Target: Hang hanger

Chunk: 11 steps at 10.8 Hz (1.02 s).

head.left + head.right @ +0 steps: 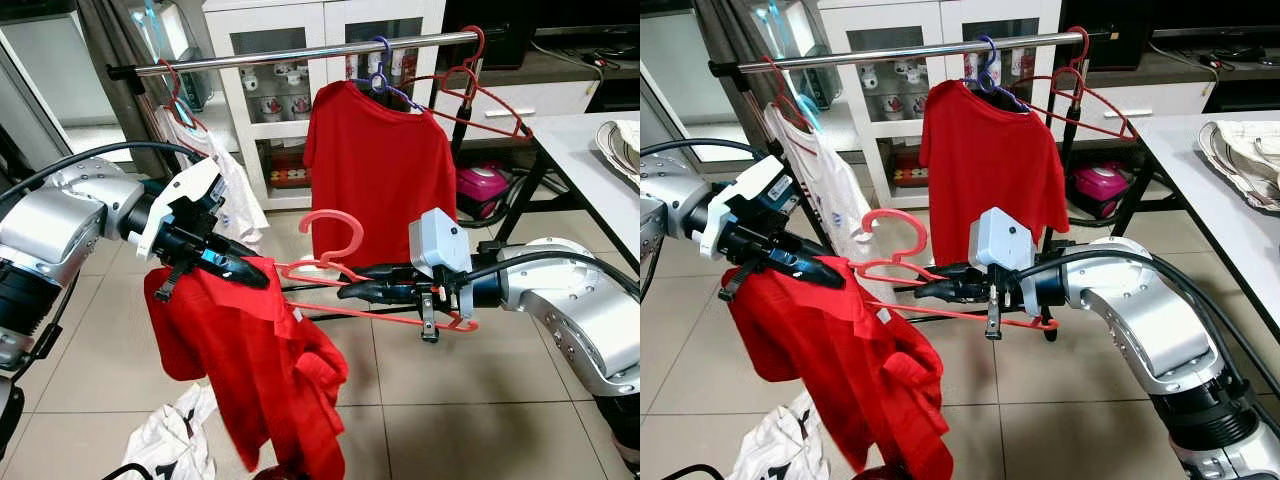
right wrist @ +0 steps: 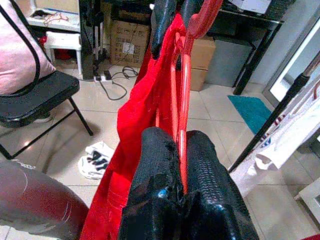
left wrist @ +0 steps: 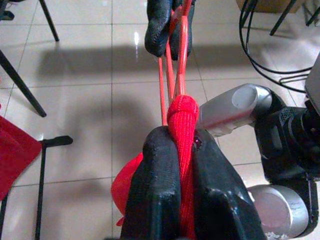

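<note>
Pinched between the left gripper [image 1: 245,270] at nine o'clock and the right gripper [image 1: 350,290] at three, the pink-red hanger [image 1: 335,262] is held upright with a red T-shirt [image 1: 245,370] half threaded on, well below the clothes rail [image 1: 300,55] at twelve, seemingly stretched for dressing.

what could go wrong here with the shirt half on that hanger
1. The red shirt hangs bunched off one end of the hanger, gripped through the cloth by the left end effector; it may slide off to the floor, where white clothing already lies.
2. The right end effector pinches thin hanger wire, which might twist in its grip.
3. The rail is partly filled; the hook may snag the hung shirt.
</note>
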Available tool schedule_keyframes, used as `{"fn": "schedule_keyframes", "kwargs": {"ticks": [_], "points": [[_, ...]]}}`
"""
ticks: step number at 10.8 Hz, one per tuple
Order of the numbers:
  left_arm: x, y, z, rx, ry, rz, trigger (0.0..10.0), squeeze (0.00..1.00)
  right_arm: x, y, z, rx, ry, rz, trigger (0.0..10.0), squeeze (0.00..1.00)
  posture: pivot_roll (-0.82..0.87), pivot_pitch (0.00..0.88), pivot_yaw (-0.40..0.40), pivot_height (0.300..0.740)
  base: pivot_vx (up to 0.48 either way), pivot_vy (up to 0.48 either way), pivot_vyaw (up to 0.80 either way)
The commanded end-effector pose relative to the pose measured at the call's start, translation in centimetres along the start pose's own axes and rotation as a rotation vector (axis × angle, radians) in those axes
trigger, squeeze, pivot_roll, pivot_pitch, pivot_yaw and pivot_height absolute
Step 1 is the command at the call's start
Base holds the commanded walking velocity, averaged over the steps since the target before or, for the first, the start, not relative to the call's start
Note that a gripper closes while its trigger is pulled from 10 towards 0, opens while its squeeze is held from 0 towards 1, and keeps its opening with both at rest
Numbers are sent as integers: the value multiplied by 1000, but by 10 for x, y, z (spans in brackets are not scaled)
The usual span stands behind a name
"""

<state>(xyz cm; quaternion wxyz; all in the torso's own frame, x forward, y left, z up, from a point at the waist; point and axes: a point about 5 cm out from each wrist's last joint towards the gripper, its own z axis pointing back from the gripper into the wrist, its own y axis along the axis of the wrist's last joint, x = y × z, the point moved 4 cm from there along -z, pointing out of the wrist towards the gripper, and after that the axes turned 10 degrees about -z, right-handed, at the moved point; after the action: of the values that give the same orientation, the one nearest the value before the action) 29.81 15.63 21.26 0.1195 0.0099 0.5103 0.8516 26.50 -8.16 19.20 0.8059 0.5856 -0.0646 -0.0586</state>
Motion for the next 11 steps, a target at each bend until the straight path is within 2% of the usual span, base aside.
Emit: {"fn": "schedule_keyframes", "kwargs": {"ticks": [1, 4, 5, 6, 9, 11], "points": [[2, 3, 3, 14, 6, -8, 0, 0, -2, 14, -4, 32, 26, 57, 10000, 0, -21, 0, 112, 740, 0, 0, 0], [4, 3, 4, 18, 7, -4, 0, 0, -3, 15, -5, 39, 38, 42, 10000, 27, -22, 0, 109, 740, 0, 0, 0], [4, 3, 4, 21, 12, -4, 0, 0, -3, 14, -5, 38, 39, 38, 10000, 557, -22, 0, 109, 740, 0, 0, 0], [3, 3, 6, 28, 23, 2, 0, 0, -2, 14, -4, 40, 32, 29, 10000, 1000, -23, 0, 109, 740, 0, 0, 0], [-8, -4, 15, 30, 134, 10, 0, 0, 14, 17, 1, 75, -73, 23, 10000, 1000, -22, 0, 107, 740, 0, 0, 0], [-31, -19, 25, -33, 347, 3, 0, 0, 46, 44, 23, 300, -282, -29, 10000, 1000, -21, 0, 108, 740, 0, 0, 0]]}}
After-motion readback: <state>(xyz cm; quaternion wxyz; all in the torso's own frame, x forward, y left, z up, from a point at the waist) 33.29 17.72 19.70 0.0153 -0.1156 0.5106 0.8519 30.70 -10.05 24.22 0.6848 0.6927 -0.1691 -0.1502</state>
